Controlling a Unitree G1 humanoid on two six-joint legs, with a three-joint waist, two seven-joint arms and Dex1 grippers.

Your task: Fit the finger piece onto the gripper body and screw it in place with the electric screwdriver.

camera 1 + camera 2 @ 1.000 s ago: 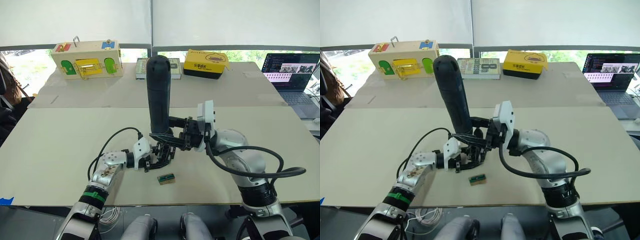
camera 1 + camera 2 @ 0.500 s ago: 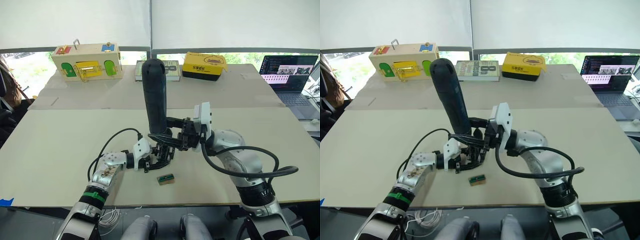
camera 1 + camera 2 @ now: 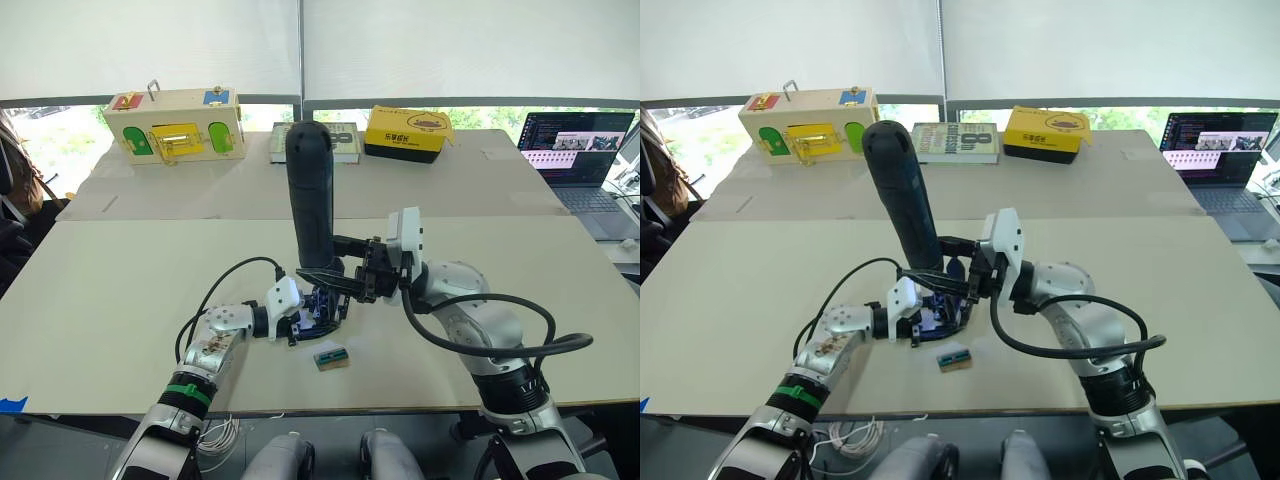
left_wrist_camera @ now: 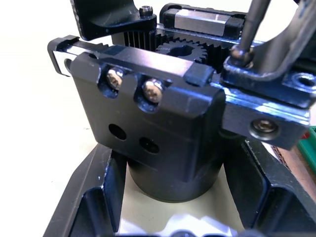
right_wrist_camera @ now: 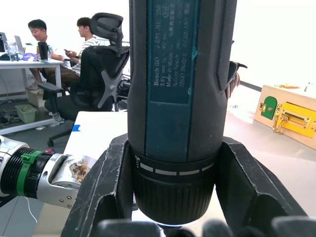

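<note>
The electric screwdriver [image 3: 310,195], a thick black cylinder, stands upright near the table's front middle, its bit [image 4: 252,29] pointing down. My right gripper [image 3: 338,272] is shut on its lower end [image 5: 175,192]. Below it sits the gripper body [image 3: 322,308], a chunky black block with gear teeth and screws [image 4: 163,123]. My left gripper [image 3: 310,318] is shut on its round base. The bit's tip rests on a screw head in a dark grey piece [image 4: 276,69] on the body's near side, apparently the finger piece.
A small green-topped tan block [image 3: 331,356] lies just in front of the grippers. Along the back stand a wooden latch box [image 3: 173,122], a book [image 3: 345,140], a yellow box [image 3: 412,130] and a laptop [image 3: 575,140]. Two seated people [image 5: 74,39] show far off.
The screwdriver has tipped slightly. A bluish light now shines on the gripper body under it. Both grippers keep their holds.
</note>
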